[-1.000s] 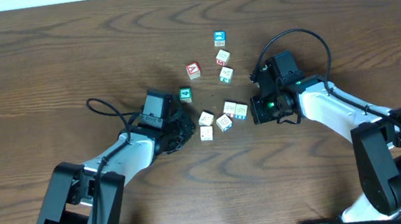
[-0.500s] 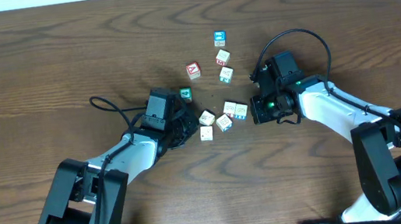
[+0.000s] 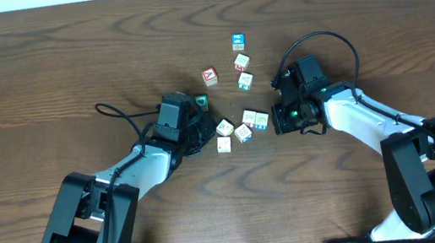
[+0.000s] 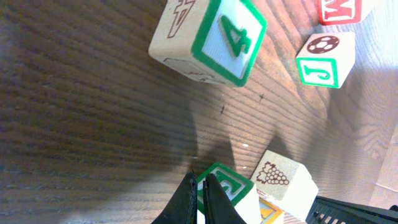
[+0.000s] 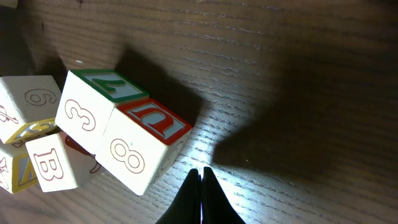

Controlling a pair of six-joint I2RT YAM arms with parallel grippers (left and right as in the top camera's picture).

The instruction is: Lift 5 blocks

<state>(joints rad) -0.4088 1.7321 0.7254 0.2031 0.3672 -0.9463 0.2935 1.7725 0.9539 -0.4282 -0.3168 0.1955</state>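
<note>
Five blocks [image 3: 242, 133] sit bunched on the tabletop [image 3: 40, 70] between the left tool [image 4: 200, 194] and right tool [image 5: 200, 185]. Both are clenched on nothing. The left maybe touches a block. It should open wide, then drop over one block.

Blocks [image 3: 242, 132] clustered between left claw [image 4: 200, 186], right claw [image 5: 201, 180].

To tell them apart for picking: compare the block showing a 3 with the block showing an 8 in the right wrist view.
The 3 block has a green-framed top face; the 8 block has a red-framed one. The 3 block sits to the left and higher in that view, the 8 block to the right and lower. Both are pale wooden cubes with thinly outlined numerals, touching side by side.
</note>
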